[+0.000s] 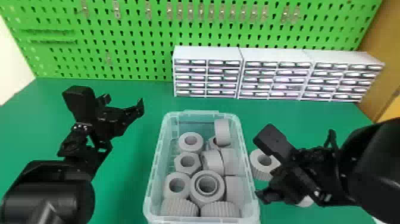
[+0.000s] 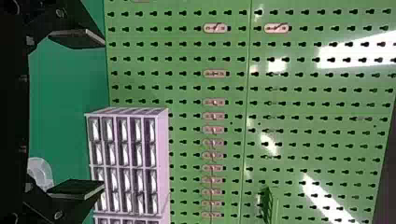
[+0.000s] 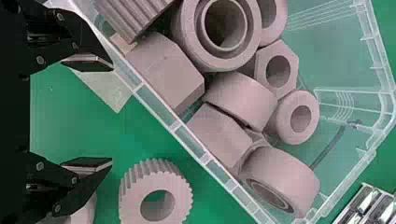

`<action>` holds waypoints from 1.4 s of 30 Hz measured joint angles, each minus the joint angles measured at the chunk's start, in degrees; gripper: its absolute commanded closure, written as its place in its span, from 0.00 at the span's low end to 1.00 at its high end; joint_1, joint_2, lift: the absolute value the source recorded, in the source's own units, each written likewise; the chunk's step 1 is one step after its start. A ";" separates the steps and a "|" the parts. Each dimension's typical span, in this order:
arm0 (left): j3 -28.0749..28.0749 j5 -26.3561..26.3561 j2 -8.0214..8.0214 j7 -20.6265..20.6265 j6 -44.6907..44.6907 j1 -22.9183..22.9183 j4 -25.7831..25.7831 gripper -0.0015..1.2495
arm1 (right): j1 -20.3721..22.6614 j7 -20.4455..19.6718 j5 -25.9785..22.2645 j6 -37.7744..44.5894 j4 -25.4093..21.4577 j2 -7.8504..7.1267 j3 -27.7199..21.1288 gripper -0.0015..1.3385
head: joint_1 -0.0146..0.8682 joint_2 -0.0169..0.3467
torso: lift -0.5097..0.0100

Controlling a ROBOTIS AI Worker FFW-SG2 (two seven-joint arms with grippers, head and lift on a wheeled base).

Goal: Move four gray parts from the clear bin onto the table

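The clear bin (image 1: 153,175) holds several gray parts (image 1: 207,184), rings, nuts and ribbed pieces. On the table right of it lies a ribbed gray ring (image 1: 260,171); another gray part (image 1: 305,201) is mostly covered by the right arm. My right gripper (image 1: 276,190) is just outside the bin's right wall. In the right wrist view, my right gripper (image 3: 111,114) is open and holds nothing, with the ribbed ring (image 3: 131,201) past its lower finger. Left of the bin my left gripper (image 1: 125,114) hovers; in its wrist view, the left gripper (image 2: 102,114) is open with nothing between its fingers.
White drawer cabinets (image 1: 206,53) stand behind the bin, at the back of the green table (image 1: 131,178). A green pegboard (image 1: 119,38) rises behind them. A tan panel (image 1: 384,44) borders the right side.
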 measured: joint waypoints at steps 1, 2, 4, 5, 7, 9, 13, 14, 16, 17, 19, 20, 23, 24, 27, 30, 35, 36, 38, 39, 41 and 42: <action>-0.01 0.03 0.00 0.00 0.00 0.01 0.01 0.17 | -0.08 0.00 -0.04 0.00 0.03 -0.01 0.10 0.39 | 0.79 0.12 | 0.89; -0.02 0.06 0.00 0.00 0.00 0.03 0.01 0.17 | -0.16 0.00 -0.07 0.00 0.05 -0.02 0.20 0.39 | 0.79 0.12 | 0.89; -0.03 0.12 -0.02 0.00 0.04 0.07 0.01 0.17 | -0.42 0.00 -0.19 0.00 0.09 -0.09 0.47 0.39 | 0.79 0.12 | 0.89; -0.04 0.14 -0.02 0.00 0.05 0.08 0.01 0.17 | -0.59 0.00 -0.28 0.00 0.11 -0.15 0.64 0.39 | 0.79 0.12 | 0.89; -0.08 0.20 -0.02 0.00 0.09 0.08 0.01 0.17 | -1.13 0.00 -0.56 0.00 0.15 -0.34 1.06 0.39 | 0.79 0.12 | 0.89; -0.10 0.24 -0.02 0.00 0.09 0.08 0.02 0.17 | -1.60 0.00 -0.77 0.00 0.18 -0.51 1.35 0.39 | 0.79 0.12 | 0.89; -0.16 0.31 -0.04 0.00 0.14 0.15 0.02 0.17 | -2.14 0.00 -0.98 0.00 0.20 -0.70 1.54 0.39 | 0.79 0.12 | 0.89; -0.18 0.36 -0.05 0.00 0.15 0.18 0.02 0.17 | -2.20 0.00 -0.99 0.00 0.20 -0.71 1.53 0.39 | 0.79 0.12 | 0.89; -0.21 0.46 -0.06 0.00 0.16 0.23 0.02 0.17 | -2.27 0.00 -0.98 0.00 0.24 -0.72 1.52 0.39 | 0.79 0.12 | 0.89; -0.22 0.50 -0.06 0.00 0.18 0.24 0.02 0.18 | -2.32 0.00 -0.97 0.00 0.27 -0.73 1.52 0.39 | 0.79 0.12 | 0.89; -0.24 0.57 -0.06 0.00 0.21 0.25 0.02 0.18 | -2.53 0.00 -0.95 0.00 0.33 -0.78 1.65 0.39 | 0.79 0.12 | 0.89; -0.25 0.62 -0.06 0.00 0.23 0.26 0.02 0.18 | -2.71 0.00 -0.95 0.00 0.35 -0.86 1.80 0.39 | 0.79 0.12 | 0.89; -0.28 0.72 -0.05 0.00 0.34 0.33 0.02 0.18 | -3.29 0.00 -0.94 0.00 0.37 -1.10 2.24 0.39 | 0.79 0.12 | 0.89; -0.28 0.75 -0.05 0.00 0.36 0.36 0.02 0.18 | -3.48 0.00 -0.94 0.00 0.37 -1.18 2.35 0.39 | 0.79 0.12 | 0.89; -0.29 0.85 -0.05 0.00 0.45 0.42 0.03 0.18 | -4.11 0.00 -0.95 0.00 0.37 -1.38 2.62 0.39 | 0.79 0.12 | 0.89; -0.27 0.92 -0.04 0.00 0.50 0.43 0.03 0.18 | -4.79 0.00 -1.06 0.00 0.37 -1.49 2.75 0.39 | 0.79 0.12 | 0.89; -0.24 1.03 -0.09 0.00 0.51 0.49 0.03 0.18 | -5.82 0.00 -1.13 0.00 0.37 -1.22 2.22 0.39 | 0.79 0.12 | 0.89; -0.27 1.04 -0.14 0.00 0.50 0.48 0.08 0.18 | -6.06 0.00 -1.02 0.00 0.37 -1.04 2.14 0.39 | 0.79 0.12 | 0.89; -0.37 1.05 -0.26 0.00 0.47 0.40 0.26 0.19 | -6.77 0.00 -0.55 0.00 0.37 -0.49 2.19 0.39 | 0.79 0.12 | 0.89; -0.40 1.07 -0.30 0.00 0.45 0.33 0.32 0.19 | -7.10 0.00 -0.31 0.00 0.37 -0.23 2.32 0.39 | 0.79 0.12 | 0.89; -0.45 1.12 -0.40 0.00 0.44 0.19 0.41 0.19 | -7.79 0.00 0.36 0.00 0.44 0.46 2.64 0.39 | 0.79 0.12 | 0.89; -0.45 1.15 -0.44 0.00 0.44 0.15 0.44 0.19 | -8.02 0.00 0.62 0.00 0.51 0.79 2.75 0.39 | 0.79 0.12 | 0.89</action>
